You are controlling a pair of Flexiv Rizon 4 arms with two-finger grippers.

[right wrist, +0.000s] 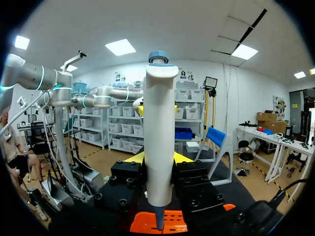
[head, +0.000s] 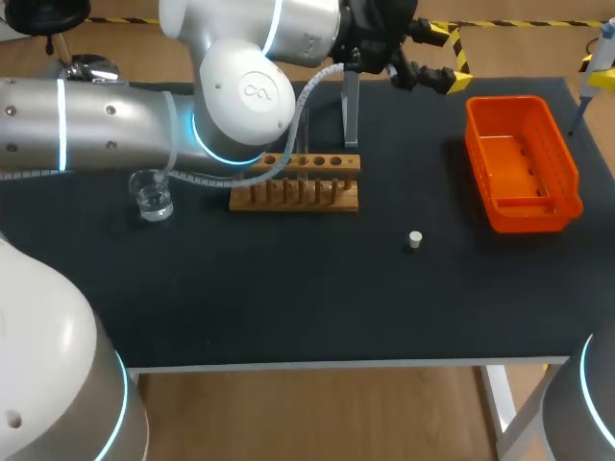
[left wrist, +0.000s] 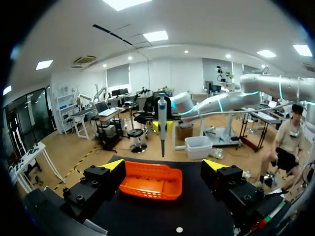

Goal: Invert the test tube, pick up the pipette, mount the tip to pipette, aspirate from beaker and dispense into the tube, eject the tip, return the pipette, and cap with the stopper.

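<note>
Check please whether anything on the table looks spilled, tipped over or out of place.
Nothing stands out. The beaker stands upright with no visible spill, the wooden rack sits level, the orange basket is upright, and the small stopper rests alone on the table.

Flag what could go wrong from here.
The left arm's cable passes high over the wooden rack; a move down could snag and tip it. The right claw holds the pipette near the orange basket, facing the open left claw; the two may collide.
</note>
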